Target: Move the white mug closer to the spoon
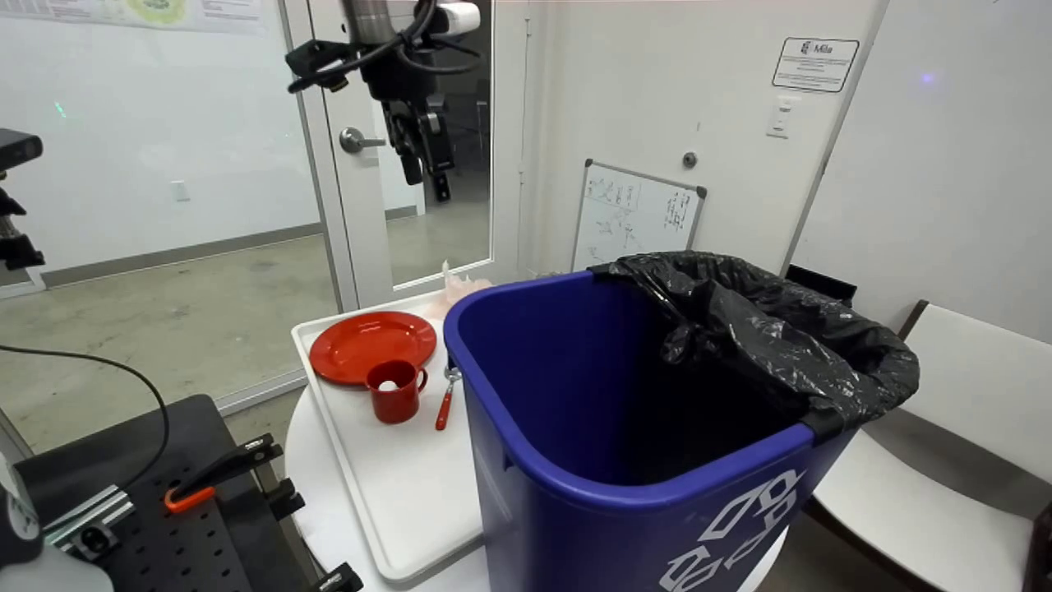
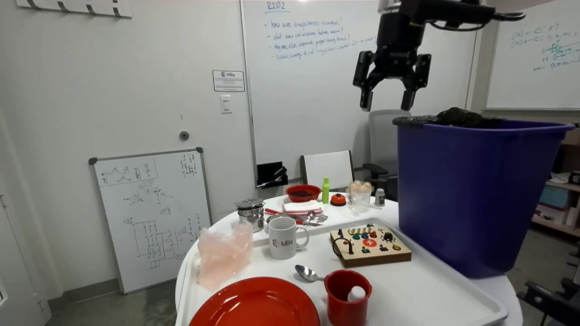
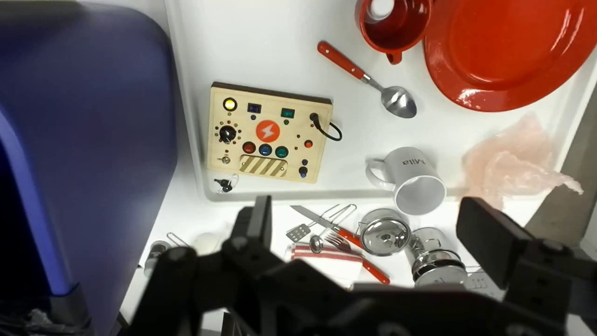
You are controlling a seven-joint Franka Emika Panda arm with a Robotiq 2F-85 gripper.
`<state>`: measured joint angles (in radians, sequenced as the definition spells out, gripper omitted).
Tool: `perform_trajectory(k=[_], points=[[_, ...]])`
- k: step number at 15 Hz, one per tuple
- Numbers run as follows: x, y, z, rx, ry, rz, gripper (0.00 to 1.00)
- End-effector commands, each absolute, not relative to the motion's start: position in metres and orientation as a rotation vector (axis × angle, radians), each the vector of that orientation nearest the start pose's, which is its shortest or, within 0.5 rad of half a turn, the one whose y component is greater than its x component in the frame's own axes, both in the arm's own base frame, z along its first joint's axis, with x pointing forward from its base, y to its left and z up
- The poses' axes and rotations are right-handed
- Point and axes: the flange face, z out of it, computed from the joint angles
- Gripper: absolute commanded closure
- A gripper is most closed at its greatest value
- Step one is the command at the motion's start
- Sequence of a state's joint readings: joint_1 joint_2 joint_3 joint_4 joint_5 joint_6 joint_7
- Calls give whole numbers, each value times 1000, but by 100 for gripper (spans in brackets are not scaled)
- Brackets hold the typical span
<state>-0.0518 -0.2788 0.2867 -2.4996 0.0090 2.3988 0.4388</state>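
Mug (image 2: 282, 240) stands apart from spoon (image 3: 367, 79), tool (image 2: 387, 101) wide above

The mug, white and lettered "Mila", stands upright on the tray (image 2: 421, 290), just inside its rim. Its handle points towards the board (image 3: 270, 133), a wooden panel of knobs and switches, and its lettering faces the spoon's side. Opposite the handle, near the mug, lies a crumpled pink wrap (image 3: 510, 163), which crosses the tray's rim in the wrist view.

The spoon lies on the tray with its metal bowl end nearer the mug and its red handle running away, the tip beside the cup (image 2: 346, 312). A strip of tray separates spoon and mug. The cup is red, upright, and holds a white thing (image 3: 381, 8). Next to it sits a red plate (image 3: 503, 46); whether the two touch cannot be told.

The tool hangs well above the worktop (image 1: 319, 467), its jaws standing wide, well apart from each other. The mug is far below it.

A blue bin (image 2: 471, 194), partly draped with a black bag (image 1: 764, 337), stands on the worktop beside the tray, at the board's end. Past the rim by the mug, the worktop carries metal pots (image 2: 254, 222), a striped towel (image 2: 301, 207), a red bowl (image 2: 304, 199) with dark contents and a green bottle (image 2: 326, 190). Both exterior views show a whiteboard (image 2: 156, 226), tilted, in the background.
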Motion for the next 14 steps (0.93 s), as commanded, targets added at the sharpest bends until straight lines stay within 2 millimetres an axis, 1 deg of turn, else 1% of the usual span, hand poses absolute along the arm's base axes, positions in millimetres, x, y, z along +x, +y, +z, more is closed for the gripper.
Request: perform_trajectory(k=[1, 2, 3, 7, 8, 10, 12, 14], points=[[451, 106, 393, -3119, 343, -261, 0], [453, 105, 388, -3117, 345, -247, 0], [451, 105, 388, -3117, 346, -245, 0], [446, 107, 396, -3116, 337, -274, 0], [448, 101, 395, -3090, 434, -245, 0], [464, 102, 393, -3090, 471, -235, 0], [489, 112, 388, -3119, 418, -214, 0], [518, 133, 377, -3171, 195, -168, 0]])
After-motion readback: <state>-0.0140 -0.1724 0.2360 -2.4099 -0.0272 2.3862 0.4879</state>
